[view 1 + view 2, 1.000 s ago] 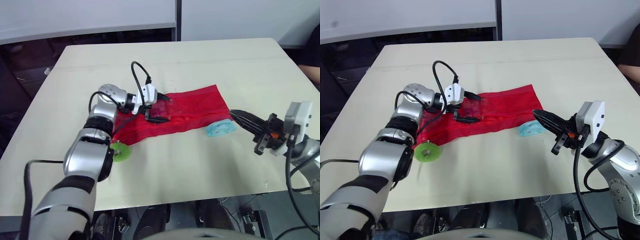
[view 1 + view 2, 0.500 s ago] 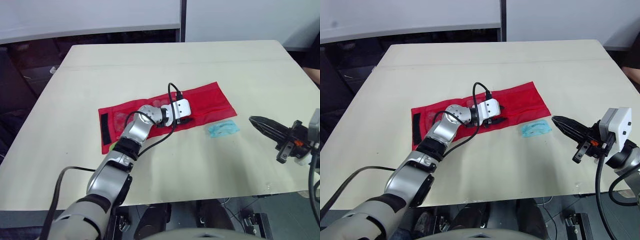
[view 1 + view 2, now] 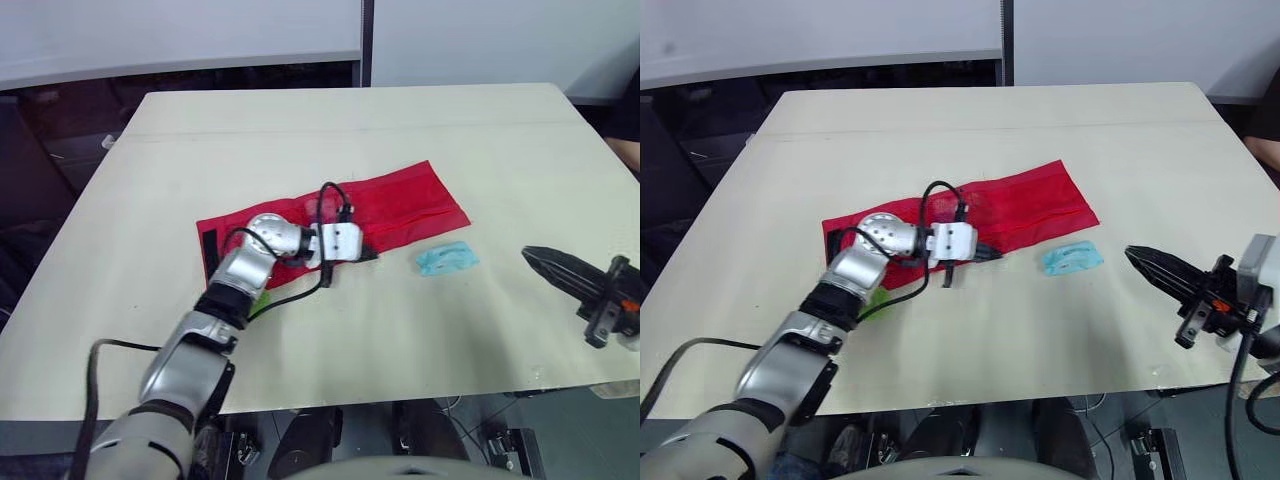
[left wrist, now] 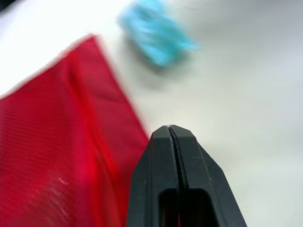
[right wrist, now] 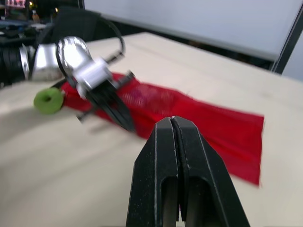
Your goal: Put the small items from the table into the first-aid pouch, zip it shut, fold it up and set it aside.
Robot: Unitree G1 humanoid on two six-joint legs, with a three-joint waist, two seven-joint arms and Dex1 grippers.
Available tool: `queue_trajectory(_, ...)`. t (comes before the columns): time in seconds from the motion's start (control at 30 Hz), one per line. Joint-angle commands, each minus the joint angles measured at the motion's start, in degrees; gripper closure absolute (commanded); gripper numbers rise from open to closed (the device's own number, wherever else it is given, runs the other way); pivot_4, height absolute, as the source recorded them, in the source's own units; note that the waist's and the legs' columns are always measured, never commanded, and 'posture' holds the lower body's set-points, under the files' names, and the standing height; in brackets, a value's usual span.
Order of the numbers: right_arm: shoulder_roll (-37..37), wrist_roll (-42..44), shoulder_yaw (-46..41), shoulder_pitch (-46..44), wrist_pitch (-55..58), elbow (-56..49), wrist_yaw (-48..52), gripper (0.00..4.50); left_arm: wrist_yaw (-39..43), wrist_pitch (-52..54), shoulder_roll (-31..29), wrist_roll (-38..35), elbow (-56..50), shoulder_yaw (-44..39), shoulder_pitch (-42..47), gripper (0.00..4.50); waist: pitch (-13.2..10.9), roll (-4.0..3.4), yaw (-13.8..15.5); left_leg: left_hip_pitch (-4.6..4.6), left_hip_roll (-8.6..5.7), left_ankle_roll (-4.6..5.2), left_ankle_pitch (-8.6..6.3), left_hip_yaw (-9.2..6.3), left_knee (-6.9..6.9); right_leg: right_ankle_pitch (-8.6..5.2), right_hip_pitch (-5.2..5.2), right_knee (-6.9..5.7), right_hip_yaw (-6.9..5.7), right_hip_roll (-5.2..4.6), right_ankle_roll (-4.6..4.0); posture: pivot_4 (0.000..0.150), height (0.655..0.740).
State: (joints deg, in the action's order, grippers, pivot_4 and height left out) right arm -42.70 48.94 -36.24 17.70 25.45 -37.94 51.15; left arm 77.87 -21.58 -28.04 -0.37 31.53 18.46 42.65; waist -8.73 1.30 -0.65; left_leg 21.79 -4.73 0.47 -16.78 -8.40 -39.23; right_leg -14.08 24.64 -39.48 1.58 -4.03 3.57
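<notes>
The red mesh first-aid pouch (image 3: pixel 400 205) lies flat and stretched out across the middle of the table. My left gripper (image 3: pixel 372 256) is shut at the pouch's near edge, its fingertips (image 4: pixel 171 130) over bare table beside the red fabric, with nothing visibly held. A small light-blue item (image 3: pixel 445 258) lies on the table just to the right of it. A green ring (image 5: pixel 49 99) sits near the pouch's left end, mostly hidden under my left arm in the head views. My right gripper (image 3: pixel 532 257) is shut and empty, hovering near the table's front right.
A black strap (image 3: pixel 209 246) marks the pouch's left end. The beige table (image 3: pixel 400 340) has open surface in front of and behind the pouch. The table's front edge runs well below my right gripper.
My left gripper went from open to shut and slid to the pouch's near edge; the pouch now lies flat. My right gripper has drawn back to the right, away from the blue item.
</notes>
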Motion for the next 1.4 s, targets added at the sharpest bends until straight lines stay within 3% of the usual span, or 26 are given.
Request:
queue_trajectory(0.03, -0.85, -0.51, -1.44, 0.15, -1.55, -0.32, 1.32, 3.6, 2.01, -3.39, 0.25, -2.44, 3.41, -1.81, 3.06, 4.5, 0.0, 0.0, 0.08, 0.0, 0.0, 0.03, -0.02, 0.0, 0.0, 0.0, -0.01, 0.02, -0.01, 0.0, 0.0, 0.15, 0.7368)
queue_trajectory(0.07, -0.71, -0.43, -1.26, -0.02, -1.59, -0.3, 1.03, 3.32, 1.47, -3.45, 0.59, -2.75, 4.23, -2.41, 3.64, 4.5, -0.01, 0.02, 0.33, -0.02, 0.0, 0.07, -0.04, -0.01, -0.02, 0.0, -0.06, 0.03, -0.02, -0.01, 0.0, 0.15, 0.7368)
queue_trajectory(0.1, -0.42, -0.58, -0.82, -0.28, -1.63, -0.65, 0.41, 2.55, 0.29, -1.8, 1.47, -4.46, 3.35, -3.77, 3.47, 4.5, -0.01, 0.02, 0.36, 0.04, -0.01, 0.09, -0.05, -0.08, -0.07, 0.01, -0.08, 0.08, -0.11, -0.01, 0.02, 0.15, 0.7368)
queue_trajectory(0.13, -0.19, -0.65, -0.51, -0.38, -1.64, -1.01, -0.01, 2.34, -0.88, -0.41, 2.16, -5.75, 2.26, -4.83, 3.08, 4.5, -0.01, 0.01, 0.38, 0.05, -0.01, 0.09, -0.05, -0.09, -0.08, 0.02, -0.08, 0.08, -0.13, -0.01, 0.04, 0.15, 0.7368)
queue_trajectory(0.27, 0.54, -0.62, 0.15, 0.07, -1.6, -2.76, -1.46, 0.19, -8.93, 10.1, 3.39, -8.82, -9.35, -8.84, -2.32, 4.5, 0.0, 0.0, 0.05, 0.04, 0.0, 0.05, -0.03, -0.08, -0.08, 0.02, -0.12, 0.18, -0.09, -0.03, 0.05, 0.15, 0.7368)
queue_trajectory(0.3, 0.68, -0.39, 0.27, -0.14, -1.52, -3.11, -1.96, 0.04, -11.59, 12.86, 3.28, -8.62, -13.07, -9.63, -4.35, 4.5, 0.0, -0.01, -0.16, 0.03, 0.01, 0.01, -0.01, -0.07, -0.07, 0.02, -0.12, 0.19, -0.05, -0.04, 0.05, 0.15, 0.7368)
queue_trajectory(0.5, 0.25, 2.58, 1.67, -4.06, -0.86, -2.68, -3.79, 0.04, -30.98, 30.44, 3.24, -3.32, -35.65, -13.57, -17.53, 4.5, 0.01, -0.05, -0.12, -0.04, 0.08, 0.05, -0.03, 0.01, -0.02, 0.03, -0.12, 0.23, 0.1, -0.04, 0.06, 0.15, 0.7368)
queue_trajectory(0.8, -1.95, 6.4, 3.81, -9.12, 0.99, -1.13, -2.84, 0.04, -45.79, 45.36, 2.21, 6.42, -57.34, -14.5, -35.93, 4.5, -0.03, -0.13, 1.58, -0.04, 0.07, 0.15, -0.09, 0.01, 0.03, 0.17, -0.27, 0.63, 0.07, -0.03, 0.18, 0.15, 0.7368)
queue_trajectory(1.03, -3.39, 6.46, 7.39, -12.51, 1.58, -0.12, -1.59, 0.04, -50.41, 49.37, 2.3, 8.08, -60.84, -15.32, -38.17, 4.5, -0.05, -0.17, 1.65, -0.11, 0.07, 0.2, -0.13, -0.04, 0.03, 0.17, -0.43, 0.69, -0.06, -0.02, 0.18, 0.15, 0.7368)
queue_trajectory(1.27, -2.95, 4.88, 9.6, -14.47, 1.19, 0.47, -2.06, 0.04, -53.3, 49.47, 1.9, 9.92, -56.19, -14.16, -33.73, 4.5, -0.06, -0.18, 1.71, -0.09, 0.07, 0.19, -0.12, -0.06, 0.04, 0.17, -0.43, 0.71, -0.09, -0.05, 0.17, 0.15, 0.7368)
queue_trajectory(1.37, -2.78, 4.6, 10.41, -15.32, 1.26, 0.3, -2.63, 0.0, -52.73, 48.85, 2.11, 8.93, -53.13, -14.1, -31.09, 3.75, -0.06, -0.18, 1.62, -0.11, 0.06, 0.2, -0.12, -0.05, 0.04, 0.17, -0.46, 0.73, -0.09, -0.04, 0.18, 0.15, 0.7368)
queue_trajectory(1.4, -2.65, 4.45, 10.6, -15.27, 1.15, 0.17, -2.77, 0.0, -52.55, 47.66, 1.71, 9.11, -52.6, -13.85, -30.65, 3.26, -0.07, -0.18, 1.59, -0.1, 0.07, 0.19, -0.12, -0.05, 0.04, 0.17, -0.45, 0.73, -0.09, -0.04, 0.18, 0.15, 0.7368)
